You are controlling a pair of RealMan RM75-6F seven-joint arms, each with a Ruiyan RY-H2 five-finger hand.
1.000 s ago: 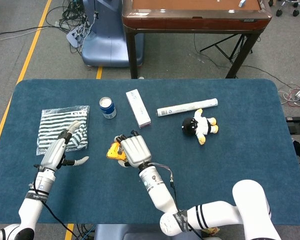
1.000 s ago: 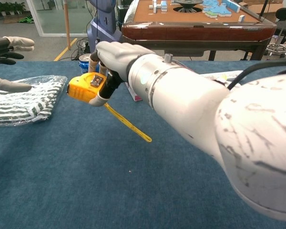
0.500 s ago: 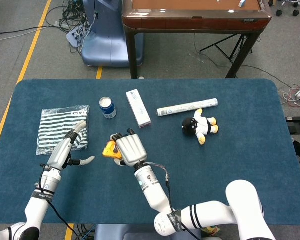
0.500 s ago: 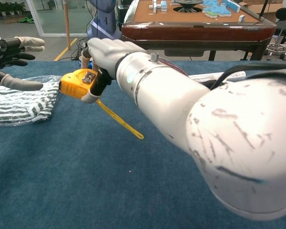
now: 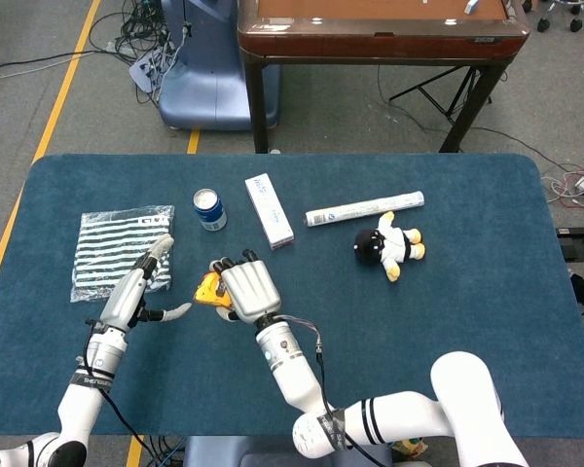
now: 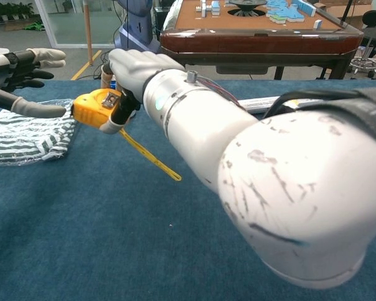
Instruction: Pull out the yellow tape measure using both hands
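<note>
The right hand (image 5: 245,290) grips the yellow tape measure (image 5: 210,290) above the blue table (image 5: 467,321), fingers wrapped over the top of the case. The head view shows only the back of this hand and a yellow corner of the case at its left edge. The chest view shows far more: the case (image 6: 95,108) is held clear of the cloth, thumb beneath it, and a yellow wrist strap hangs from it, slanting down toward the camera with its tip free.

The left hand (image 5: 141,290) is just left of the tape measure and holds nothing. Its fingers are straight and spread from the thumb, which points toward the case. In the chest view the same hand (image 6: 22,75) enters at the left edge, the thumb tip close to the case but apart from it; the strap is not touched.

Left of the tape measure and slightly farther back lies a striped cloth in a clear bag (image 5: 117,243); the left fingers overlap its near right corner in the head view. Behind the tape measure stand a blue can (image 5: 210,208) and a white box (image 5: 269,210) lying flat. Right of the box lie a white tube (image 5: 364,208) and, just nearer, a small black and white plush toy (image 5: 389,245). The head view alone shows the toy; the right arm hides it in the chest view. Beyond the table stands a brown table (image 5: 380,24).
</note>
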